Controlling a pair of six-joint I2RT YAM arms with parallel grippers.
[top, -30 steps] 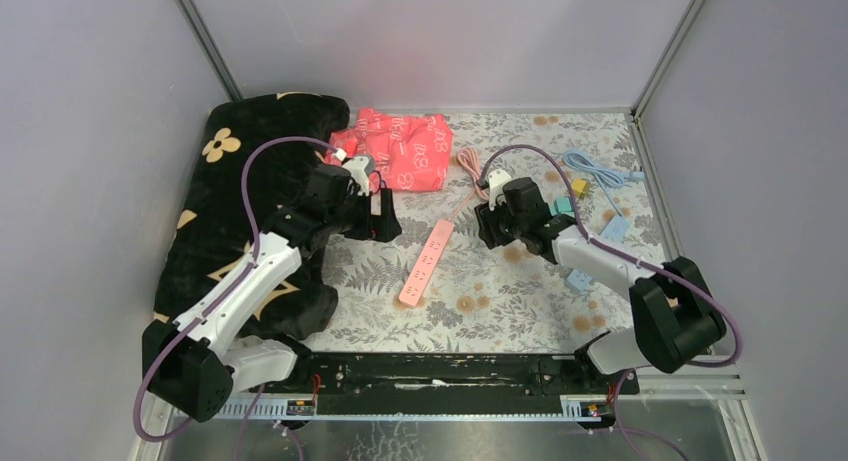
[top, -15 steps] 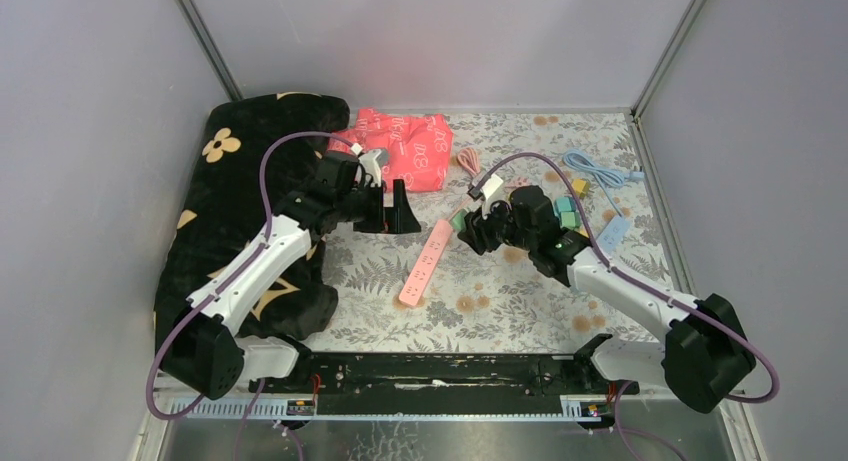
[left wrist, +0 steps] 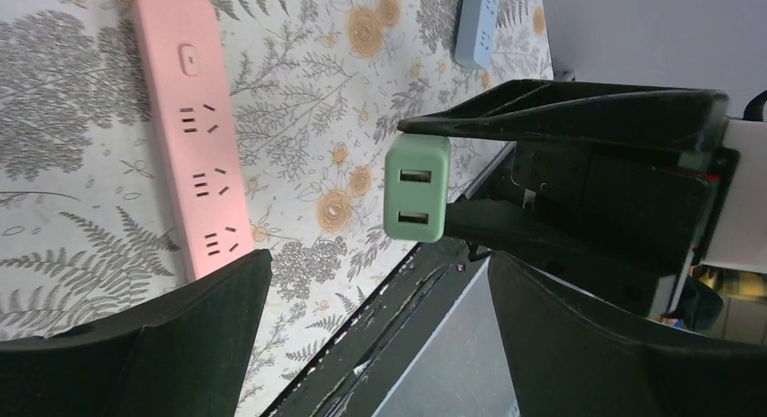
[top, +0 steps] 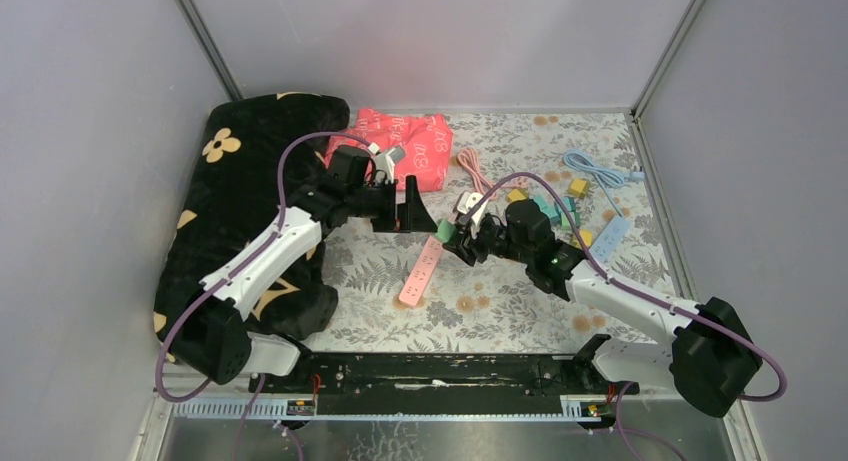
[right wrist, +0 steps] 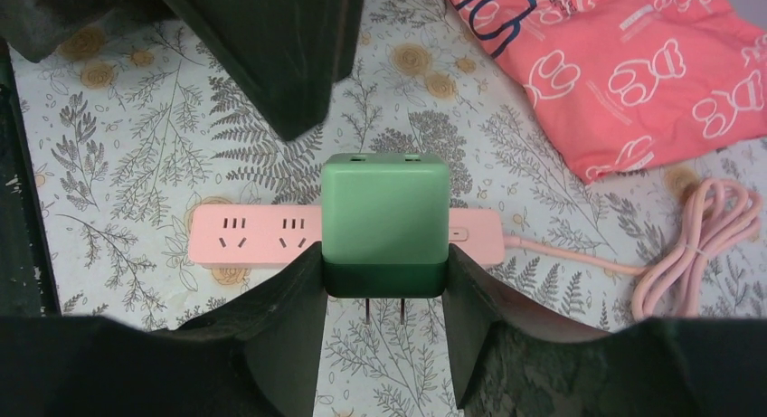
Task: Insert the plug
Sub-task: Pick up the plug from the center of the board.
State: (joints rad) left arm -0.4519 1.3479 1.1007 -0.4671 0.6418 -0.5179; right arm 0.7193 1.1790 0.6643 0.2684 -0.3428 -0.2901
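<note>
Our right hand [right wrist: 384, 259] pinches the green USB charger plug [right wrist: 384, 200] above the pink power strip [right wrist: 244, 236]; our left hand [left wrist: 375, 272], spread wide, hovers beside that strip.

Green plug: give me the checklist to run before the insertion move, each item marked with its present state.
1. Grip on the green plug: ok. The right gripper is shut on its two sides.
2. Prongs free of the fingers: ok. Both show bare below the plug body.
3. Sockets of the pink power strip free: ok. All three are empty.
4. Plug over the strip: ok. In the right wrist view it hangs in front of the strip.
5. Strip steadied by the left gripper: not ok. It is open and holds nothing.
6. Prongs lined up with one socket: cannot tell.
</note>
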